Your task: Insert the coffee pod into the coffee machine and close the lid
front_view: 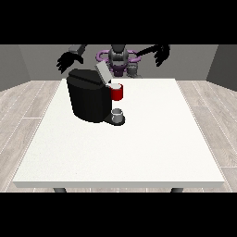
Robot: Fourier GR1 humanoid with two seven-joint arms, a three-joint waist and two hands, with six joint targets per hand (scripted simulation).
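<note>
You have a large smooth white table (pixel 139 152) on pale wood-plank flooring between grey walls, the boxy black coffee machine (pixel 90 99) at its far left with grey lid (pixel 102 72) tilted up, no pod you can make out, and both black hands (pixel 69 59) (pixel 162 54) raised with fingers spread.

The robot sits small at the top middle of the frame with both arms spread wide and lifted. The hand at the view's left (pixel 67 60) hangs in the upper left, its fingers spread and pointing down. The hand at the view's right (pixel 162 54) is up in the upper right, fingers spread too.
</note>
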